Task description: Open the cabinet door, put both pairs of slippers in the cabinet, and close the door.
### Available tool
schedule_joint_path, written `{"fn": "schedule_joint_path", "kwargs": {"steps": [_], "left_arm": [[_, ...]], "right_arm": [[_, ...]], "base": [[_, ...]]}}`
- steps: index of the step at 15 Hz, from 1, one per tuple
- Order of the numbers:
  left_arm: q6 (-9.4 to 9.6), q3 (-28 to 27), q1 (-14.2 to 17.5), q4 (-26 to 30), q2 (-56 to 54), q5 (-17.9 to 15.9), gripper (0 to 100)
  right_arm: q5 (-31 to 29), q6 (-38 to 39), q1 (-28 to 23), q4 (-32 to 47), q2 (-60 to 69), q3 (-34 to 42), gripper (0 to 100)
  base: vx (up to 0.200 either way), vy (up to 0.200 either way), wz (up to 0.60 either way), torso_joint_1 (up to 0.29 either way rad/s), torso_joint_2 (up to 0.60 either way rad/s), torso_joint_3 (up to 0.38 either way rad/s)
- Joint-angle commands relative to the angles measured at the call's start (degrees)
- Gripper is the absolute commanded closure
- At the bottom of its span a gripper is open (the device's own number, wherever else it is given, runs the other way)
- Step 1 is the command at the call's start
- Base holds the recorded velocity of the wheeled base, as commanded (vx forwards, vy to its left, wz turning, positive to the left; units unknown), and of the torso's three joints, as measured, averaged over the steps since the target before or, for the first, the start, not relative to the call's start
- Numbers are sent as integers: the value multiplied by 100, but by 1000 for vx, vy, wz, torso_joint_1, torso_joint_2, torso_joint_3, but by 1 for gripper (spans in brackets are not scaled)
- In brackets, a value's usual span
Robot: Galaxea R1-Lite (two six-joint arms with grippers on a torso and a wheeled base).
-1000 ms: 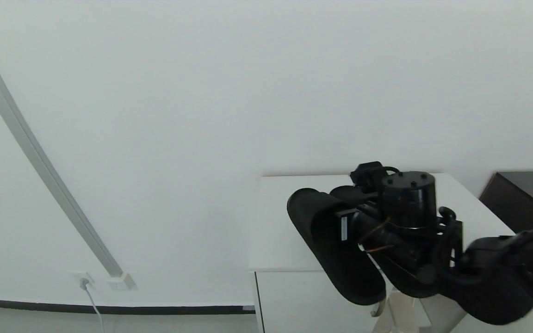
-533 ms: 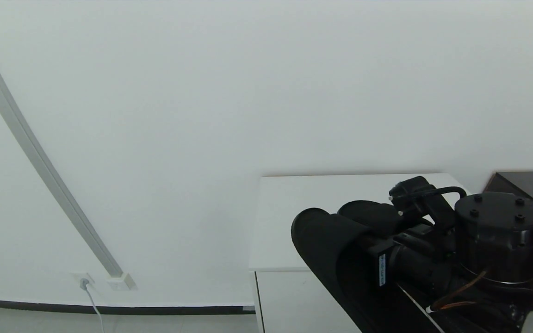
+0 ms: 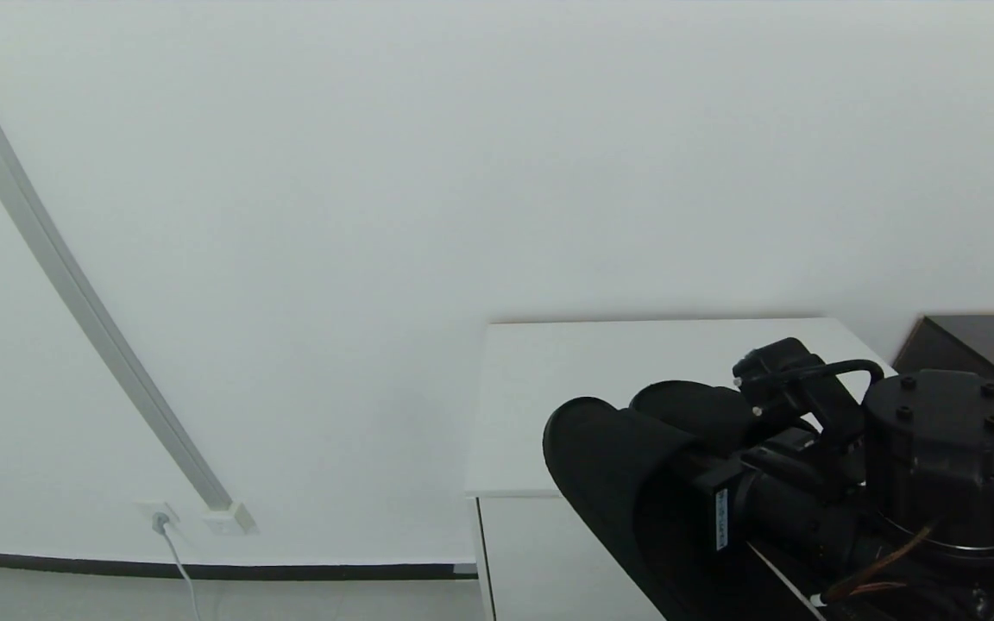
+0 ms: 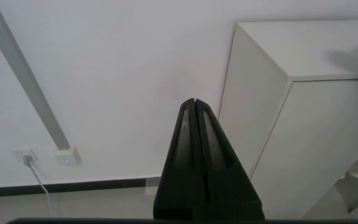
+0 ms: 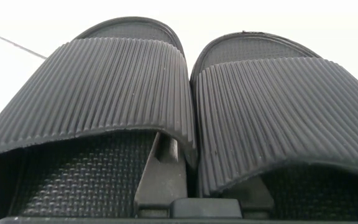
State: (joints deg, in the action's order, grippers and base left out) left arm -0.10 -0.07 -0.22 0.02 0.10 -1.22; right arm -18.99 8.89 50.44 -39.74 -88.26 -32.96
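Observation:
A pair of black slippers point(image 3: 613, 466) hangs in front of the white cabinet point(image 3: 618, 362), toes pointing up and to the left. My right gripper point(image 3: 691, 474) is shut on the pair. In the right wrist view its fingers point(image 5: 163, 168) reach in under the ribbed straps of the slippers point(image 5: 123, 81), pressing the two inner edges together. My left gripper point(image 4: 195, 112) is shut with nothing in it, held in the air left of the cabinet point(image 4: 328, 50). The cabinet's front panel point(image 4: 322, 143) faces me; whether the door is open I cannot tell.
A grey cable duct point(image 3: 74, 285) runs diagonally down the white wall to a socket with a plug point(image 3: 156, 520). A dark piece of furniture point(image 3: 980, 345) stands right of the cabinet. The floor left of the cabinet is bare.
The right arm has swung the slippers nearer to the head camera, its wrist shifting right. It is still moving.

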Motion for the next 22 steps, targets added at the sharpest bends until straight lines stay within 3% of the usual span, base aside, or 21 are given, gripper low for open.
{"fn": "schedule_joint_path", "kwargs": {"steps": [1, 7, 19, 22], "left_arm": [[1, -1, 4, -2, -1, -1, 100], [1, -1, -4, -2, -1, -1, 100], [1, -1, -4, -2, -1, 8, 100], [10, -1, -4, -2, -1, 8, 100]], "right_arm": [[1, -1, 44, -7, 2, 18, 100], [-52, -27, 88, -16, 2, 80, 100], [-61, -27, 106, -34, -7, 80, 100], [-61, -27, 106, -34, -16, 88, 100]], "base": [[-200, 0, 0, 2, 2, -2], [-200, 0, 0, -7, 1, 3], [0, 0, 0, 0, 0, 0], [0, -200, 0, 1, 1, 4]]}}
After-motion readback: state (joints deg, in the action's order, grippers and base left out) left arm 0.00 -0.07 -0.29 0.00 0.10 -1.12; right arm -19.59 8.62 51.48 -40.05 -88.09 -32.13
